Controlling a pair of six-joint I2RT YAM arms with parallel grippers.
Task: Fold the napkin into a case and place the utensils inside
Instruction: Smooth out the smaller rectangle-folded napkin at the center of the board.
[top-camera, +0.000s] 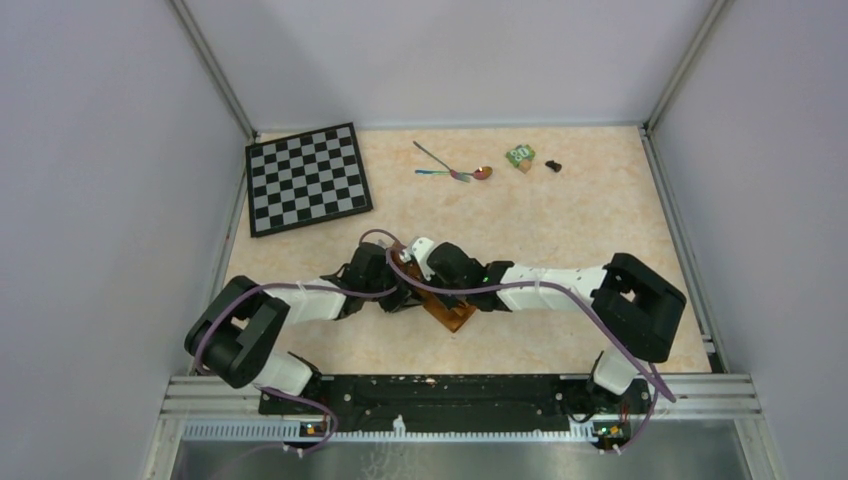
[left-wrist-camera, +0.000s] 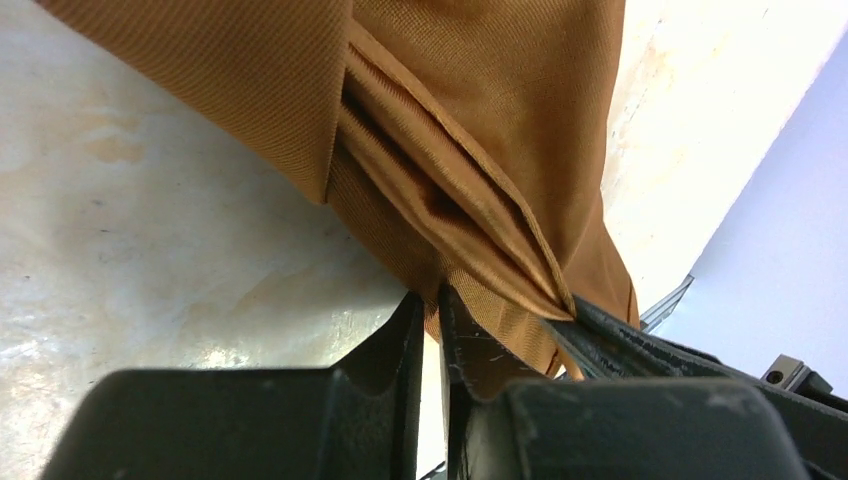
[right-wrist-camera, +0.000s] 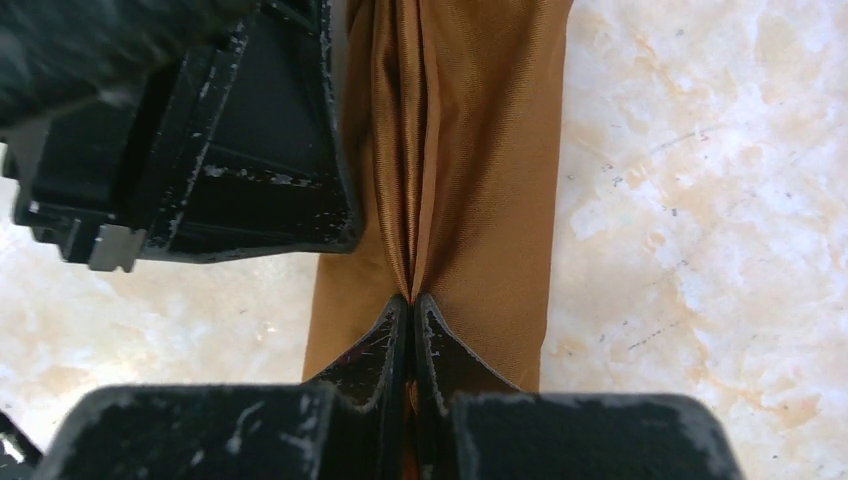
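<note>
The napkin (top-camera: 455, 315) is lying as a narrow folded strip on the desk (top-camera: 570, 225), near the front edge and midway between the two arms, with both wrists crowding over it. The right fingers (right-wrist-camera: 413, 308) are clenching a raised pleat that runs along the middle of the strip. Their tips are pressing together with the cloth pinched between them, and the rest of the strip is spreading flat to either side. The left fingers (left-wrist-camera: 438, 305) are standing just beside them, nearly together with only a thin slit showing. The lower edge of the cloth is sitting right at their tips, but whether they are actually grasping it I cannot tell. The utensils (top-camera: 455, 170) are lying well apart from all this at the far side of the desk, between the chessboard (top-camera: 308, 178) and a small green block (top-camera: 519, 155).
</note>
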